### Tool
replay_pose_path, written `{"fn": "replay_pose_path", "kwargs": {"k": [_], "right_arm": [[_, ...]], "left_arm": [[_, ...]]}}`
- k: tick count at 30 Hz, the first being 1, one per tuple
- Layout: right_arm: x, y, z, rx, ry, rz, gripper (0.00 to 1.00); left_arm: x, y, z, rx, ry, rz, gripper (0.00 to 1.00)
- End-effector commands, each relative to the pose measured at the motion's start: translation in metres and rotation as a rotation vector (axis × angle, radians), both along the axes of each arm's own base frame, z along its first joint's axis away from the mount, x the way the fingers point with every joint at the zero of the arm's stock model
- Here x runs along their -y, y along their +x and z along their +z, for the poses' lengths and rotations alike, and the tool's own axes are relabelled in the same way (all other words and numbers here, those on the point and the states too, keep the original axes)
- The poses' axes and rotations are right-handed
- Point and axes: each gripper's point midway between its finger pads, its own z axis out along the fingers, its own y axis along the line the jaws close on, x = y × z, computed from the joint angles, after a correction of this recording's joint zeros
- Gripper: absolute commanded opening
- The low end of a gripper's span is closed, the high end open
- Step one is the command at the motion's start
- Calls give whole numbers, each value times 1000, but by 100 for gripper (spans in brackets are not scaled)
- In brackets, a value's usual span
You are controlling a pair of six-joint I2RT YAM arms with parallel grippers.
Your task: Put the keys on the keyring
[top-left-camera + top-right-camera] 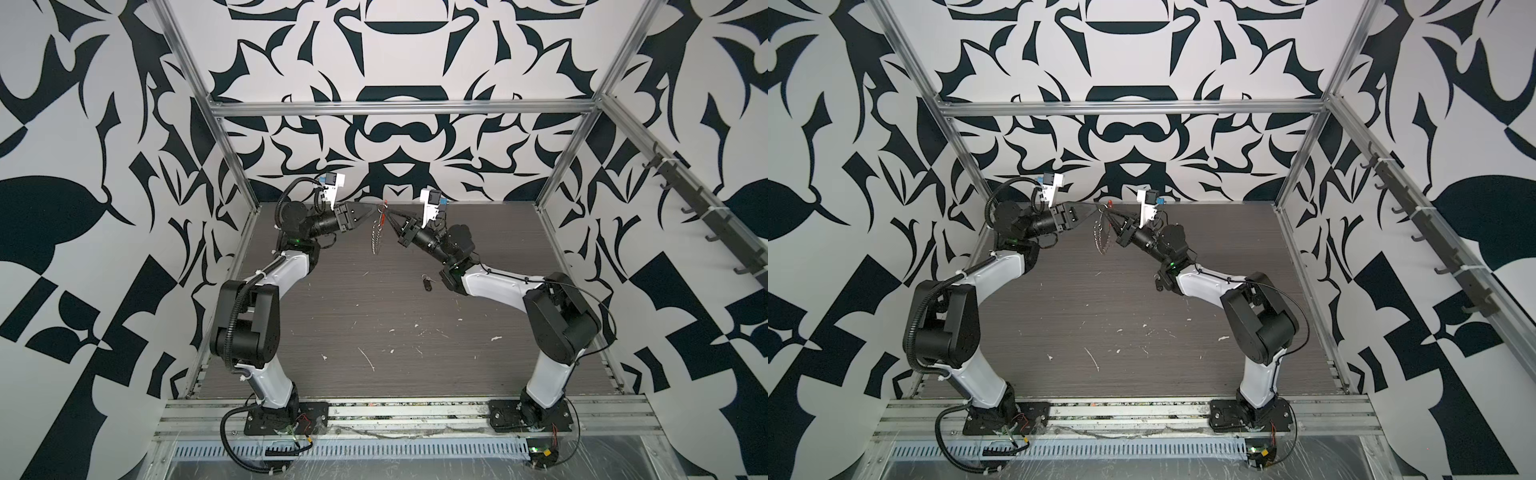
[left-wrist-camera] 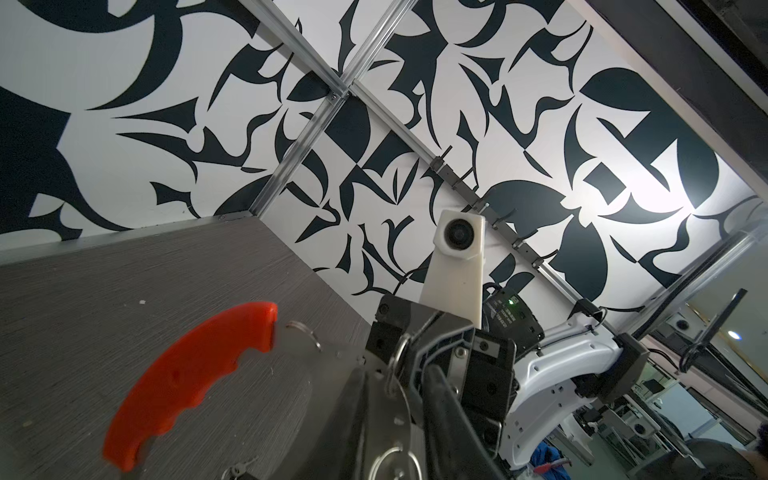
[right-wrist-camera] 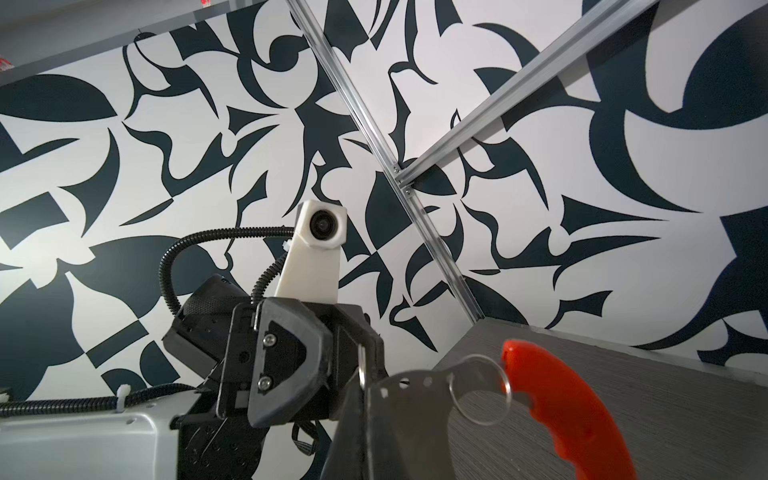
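Keyring (image 1: 376, 232) dangles in mid-air, top clamped in the right gripper (image 1: 390, 215); left gripper (image 1: 373, 206) sits just beside those fingers, grip impossible to call. Tiny black key (image 1: 426, 283) lies on the table (image 1: 374, 316), well apart from both.

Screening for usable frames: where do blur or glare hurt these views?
Left wrist view: keyring close and soft-edged, bright glare on the wall. Right wrist view: it looks crisper, no glare. Both top views: even light, keyring tiny.
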Motion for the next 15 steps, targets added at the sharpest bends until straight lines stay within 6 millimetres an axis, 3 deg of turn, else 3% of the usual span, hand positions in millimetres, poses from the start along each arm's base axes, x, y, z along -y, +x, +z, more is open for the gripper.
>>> {"fn": "replay_pose_path", "kwargs": {"k": [1,15], "right_arm": [[9,-14,59,143,114,11,0],[4,-15,57,137,115,28,0]], "left_arm": [[0,-12,18,71,-13,-7,25],[7,-11,19,62,-11,-33,22]]}}
